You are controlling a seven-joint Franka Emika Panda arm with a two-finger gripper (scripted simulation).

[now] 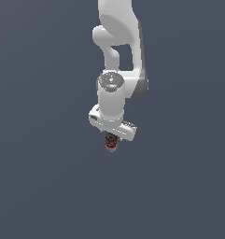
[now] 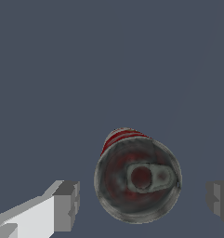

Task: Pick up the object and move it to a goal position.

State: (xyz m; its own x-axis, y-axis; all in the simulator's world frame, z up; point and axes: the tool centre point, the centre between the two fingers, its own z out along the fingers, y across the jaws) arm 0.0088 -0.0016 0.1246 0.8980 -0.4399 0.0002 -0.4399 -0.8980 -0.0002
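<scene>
The object, a small soup can with a red-and-white label and a dark metal top, stands upright on the dark floor. In the exterior view the can peeks out just below the white hand. My gripper is open and straddles the can. One finger stands clear on one side and the other finger on the opposite side, with a visible gap between each and the can. In the exterior view the gripper sits right over the can and its fingers are mostly hidden by the hand.
A plain dark grey-blue floor fills both views. The white arm rises above the hand toward the top of the exterior view. No goal marker shows.
</scene>
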